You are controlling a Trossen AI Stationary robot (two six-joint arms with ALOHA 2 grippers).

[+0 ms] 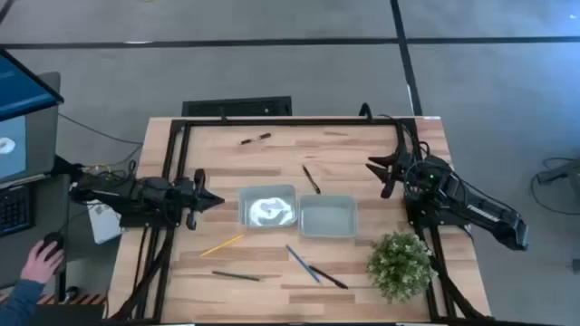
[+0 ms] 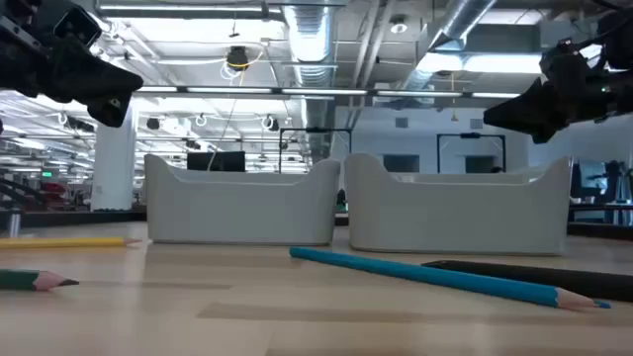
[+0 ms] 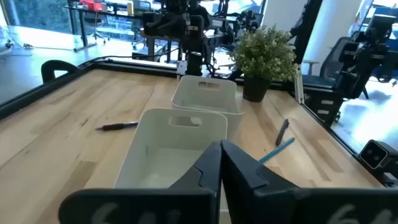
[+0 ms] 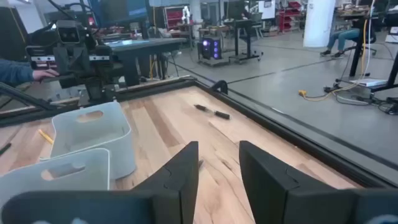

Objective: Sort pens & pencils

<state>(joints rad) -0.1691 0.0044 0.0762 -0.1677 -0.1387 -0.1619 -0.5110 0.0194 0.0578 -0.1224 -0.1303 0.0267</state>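
Two grippers are hovering above the counter, and neither is holding anything. The left gripper is sitting at the left side, its jaws pressed fully together and pointing toward the left bin. The right gripper is sitting at the right side, its jaws standing partly apart with a clear gap between them.

Two pale bins are standing side by side at mid-counter; the right bin is touching the left bin.

One black pen is lying just behind the bins, nearest to the right jaws. Another black pen is lying near the far edge, well apart from both grippers. A yellow pencil is lying near the left jaws, toward the front. A grey-green pencil is lying beyond it at the front edge. A blue pencil and a third black pen are lying together in front of the right bin. A potted plant is standing at the front right corner.
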